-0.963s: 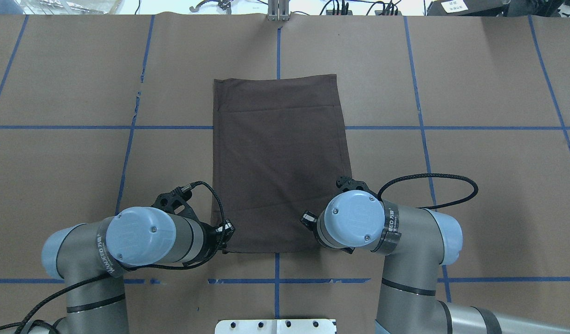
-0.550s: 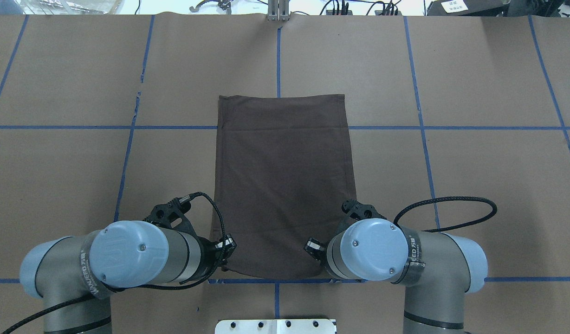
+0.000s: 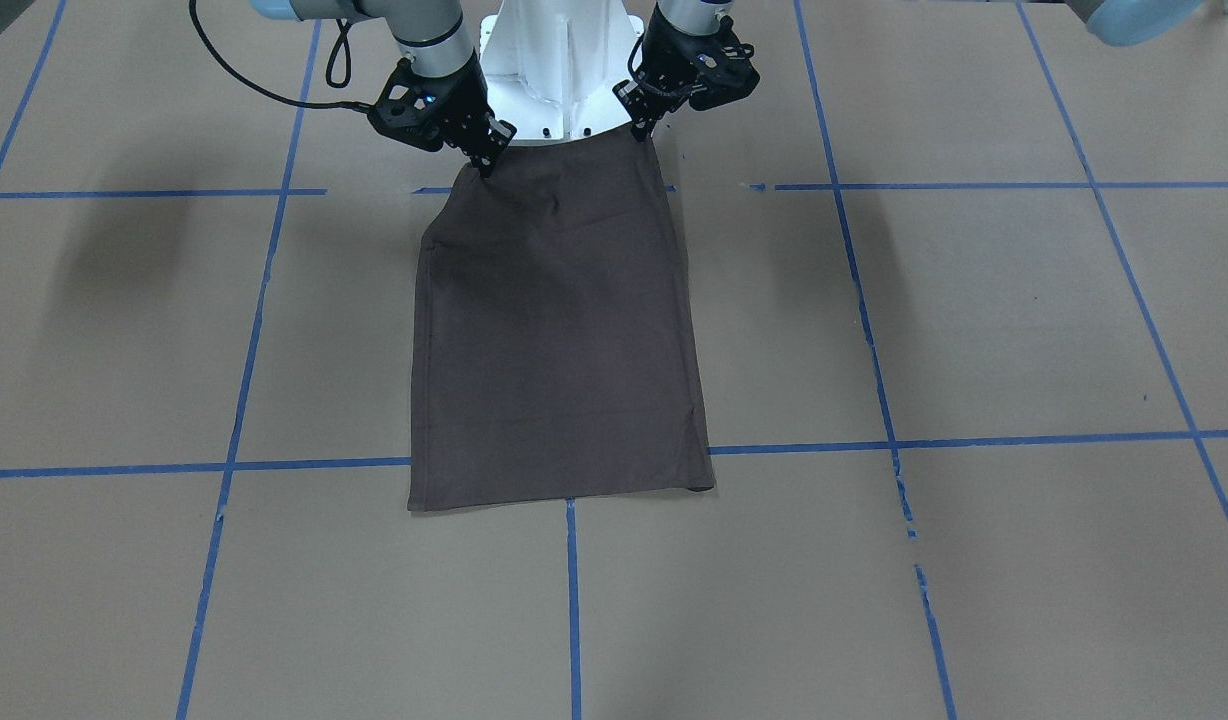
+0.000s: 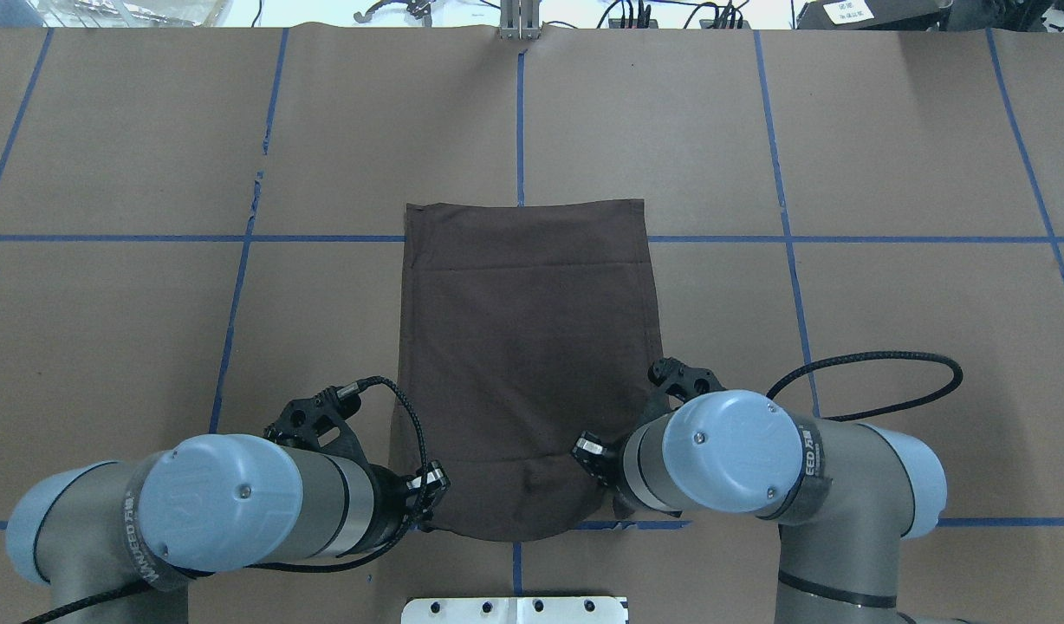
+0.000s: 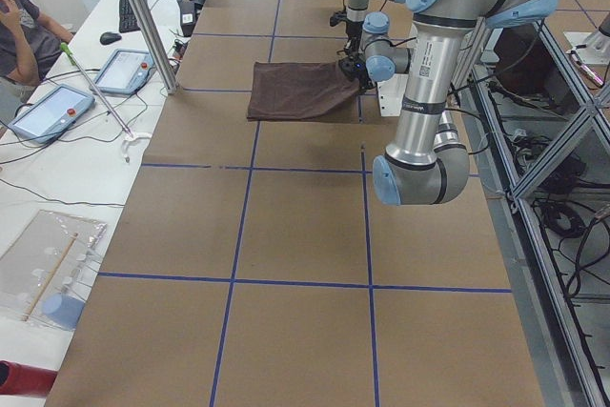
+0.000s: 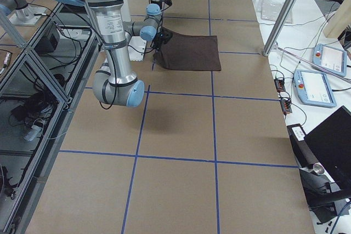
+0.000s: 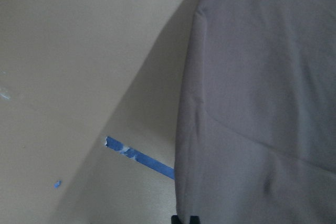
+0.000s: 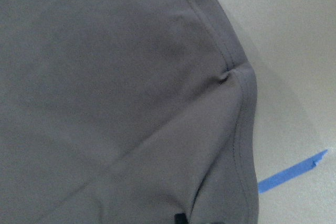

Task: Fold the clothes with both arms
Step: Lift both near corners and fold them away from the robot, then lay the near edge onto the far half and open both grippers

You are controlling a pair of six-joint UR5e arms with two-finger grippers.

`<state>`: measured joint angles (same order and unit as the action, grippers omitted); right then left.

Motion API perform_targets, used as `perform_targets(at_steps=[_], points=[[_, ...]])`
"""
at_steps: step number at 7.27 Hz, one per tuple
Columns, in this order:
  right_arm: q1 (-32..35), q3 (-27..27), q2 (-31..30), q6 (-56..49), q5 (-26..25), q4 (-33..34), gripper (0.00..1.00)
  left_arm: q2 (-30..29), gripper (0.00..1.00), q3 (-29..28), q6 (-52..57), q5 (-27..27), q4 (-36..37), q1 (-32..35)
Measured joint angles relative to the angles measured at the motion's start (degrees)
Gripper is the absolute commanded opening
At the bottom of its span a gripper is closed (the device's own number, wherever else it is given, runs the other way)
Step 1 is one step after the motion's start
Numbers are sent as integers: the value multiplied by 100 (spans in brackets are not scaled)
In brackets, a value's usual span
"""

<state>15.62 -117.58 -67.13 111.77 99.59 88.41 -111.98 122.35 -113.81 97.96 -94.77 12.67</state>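
Note:
The dark brown T-shirt [image 4: 523, 347] lies folded into a long rectangle on the table's middle, with collar, logo and tags hidden. It also shows in the front view [image 3: 559, 330] and in both wrist views [image 7: 262, 103] [image 8: 105, 103]. My left gripper [image 4: 428, 492] [image 3: 642, 130] is shut on the shirt's near left corner. My right gripper [image 4: 594, 458] [image 3: 492, 160] is shut on the near right corner. Both hold the near edge raised off the table, and it sags between them. The far part lies flat.
The white bolted pedestal [image 4: 515, 608] [image 3: 559, 60] stands just behind the shirt's near edge. Blue tape lines [image 4: 788, 243] grid the brown table cover. A metal post [image 5: 143, 16], tablets [image 5: 52, 110] and a seated person [image 5: 24, 26] are off the far side.
Both arms have drawn back toward the robot's base, dragging the shirt with them. Its far edge has slid nearer, and the near edge now sags between the grippers.

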Motion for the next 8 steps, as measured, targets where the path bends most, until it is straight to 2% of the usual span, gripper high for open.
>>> perform_targets(at_steps=[1,3,5,8], points=[[329,62,109,-14,18,0,0,-62,0,-15,184,9,4,284],[1058,600,533,-31,284,-89,0,-297,0,-271,653,196,-40,1040],[1674,1498,978,-42,631,-659,0,-738,0,-983,905,412,-450,1762],[2299,2799,1629,-121,1087,-1170,0,-1177,0,-2489,1112,451,-1532,2376]])
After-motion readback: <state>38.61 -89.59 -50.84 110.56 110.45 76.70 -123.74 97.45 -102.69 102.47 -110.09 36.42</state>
